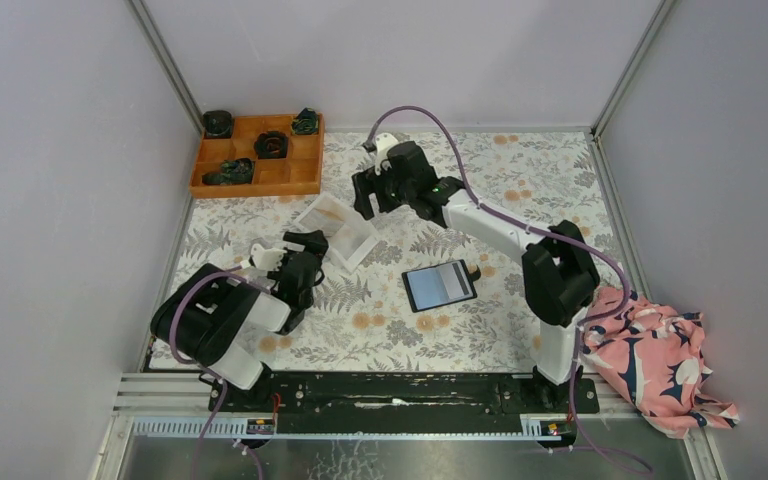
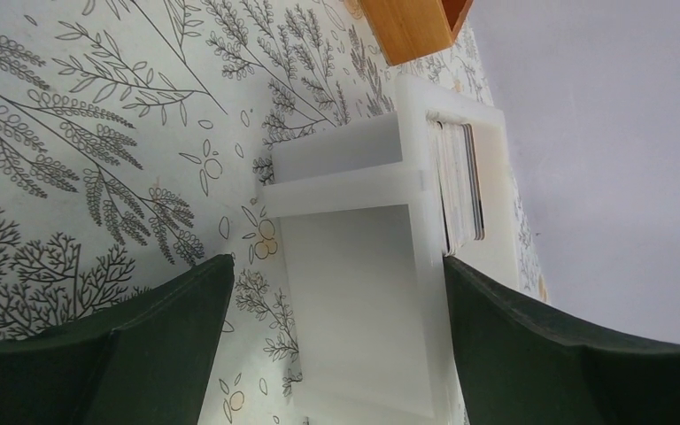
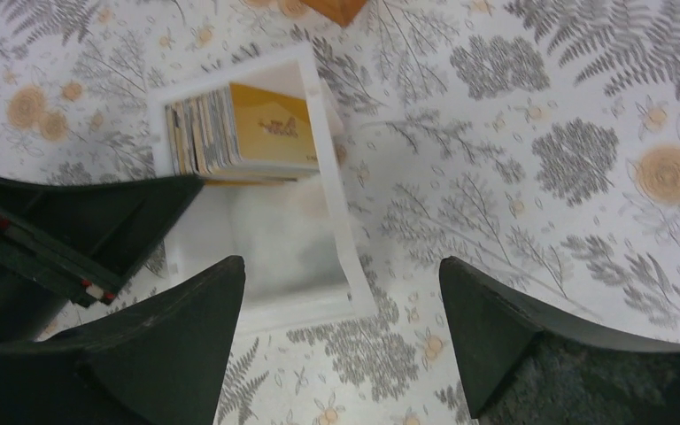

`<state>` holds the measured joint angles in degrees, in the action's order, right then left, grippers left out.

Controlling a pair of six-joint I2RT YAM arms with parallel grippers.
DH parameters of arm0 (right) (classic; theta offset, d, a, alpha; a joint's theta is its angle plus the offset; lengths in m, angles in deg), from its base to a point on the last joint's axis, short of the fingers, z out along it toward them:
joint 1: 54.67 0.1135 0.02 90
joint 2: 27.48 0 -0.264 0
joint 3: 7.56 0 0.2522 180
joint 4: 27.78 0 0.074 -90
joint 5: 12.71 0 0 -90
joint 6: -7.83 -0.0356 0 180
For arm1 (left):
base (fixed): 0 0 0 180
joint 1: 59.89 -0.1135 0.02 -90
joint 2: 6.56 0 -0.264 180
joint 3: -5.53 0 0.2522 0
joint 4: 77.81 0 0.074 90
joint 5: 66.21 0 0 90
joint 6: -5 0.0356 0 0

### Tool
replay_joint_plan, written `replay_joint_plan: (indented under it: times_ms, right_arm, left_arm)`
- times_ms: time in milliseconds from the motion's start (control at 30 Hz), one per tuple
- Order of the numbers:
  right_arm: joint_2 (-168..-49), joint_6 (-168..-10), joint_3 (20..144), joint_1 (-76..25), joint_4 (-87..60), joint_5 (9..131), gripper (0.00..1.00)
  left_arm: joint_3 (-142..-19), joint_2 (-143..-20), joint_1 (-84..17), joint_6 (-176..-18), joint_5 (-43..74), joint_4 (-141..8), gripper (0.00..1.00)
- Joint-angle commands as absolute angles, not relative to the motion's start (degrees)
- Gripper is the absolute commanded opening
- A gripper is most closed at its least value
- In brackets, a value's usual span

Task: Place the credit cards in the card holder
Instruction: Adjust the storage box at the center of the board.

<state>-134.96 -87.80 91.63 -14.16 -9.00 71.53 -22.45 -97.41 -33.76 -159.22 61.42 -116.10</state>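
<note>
Left pincer (image 2: 338,266), right pincer (image 3: 340,264) gape near tray (image 3: 340,208) edges; credit cards (image 3: 241,129) inside.

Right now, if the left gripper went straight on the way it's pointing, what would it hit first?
Probably the white tray, lying straight ahead, framed by the open left gripper; the credit cards stand in one compartment of it. Depth is unclear.

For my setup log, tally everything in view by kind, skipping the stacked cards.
Robot arms (left, right): 2
Orange compartment box: 1
Dark parts at that box: 4
White tray: 1
Card holder: 1
Pink floral cloth: 1
Total: 10
Credit cards in the tray: stack, not counted.
</note>
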Motion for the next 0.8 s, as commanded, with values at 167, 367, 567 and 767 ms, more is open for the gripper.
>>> replay_joint_plan:
  times_ms: [167, 367, 567, 767]
  right_arm:
    - [-144.27, -89.18, 103.66, -13.58, -9.97, 62.21, 0.85]
    - [-148.87, -89.02, 109.55, -12.11, -8.34, 60.10, 0.80]
    - [-151.76, -89.13, 111.74, -10.86, -8.78, 59.19, 0.77]
    - [-154.88, -89.48, 115.44, -9.91, -8.09, 57.66, 0.73]
  left_arm:
    - [-23.09, -90.96, -34.24, -161.51, 65.24, -103.94, 0.91]
    - [-23.54, -88.35, -34.20, -162.04, 65.76, -100.85, 0.91]
    - [-22.87, -86.60, -34.23, -162.23, 65.76, -102.49, 0.90]
    - [-21.40, -84.25, -34.27, -160.47, 66.22, -106.05, 0.90]
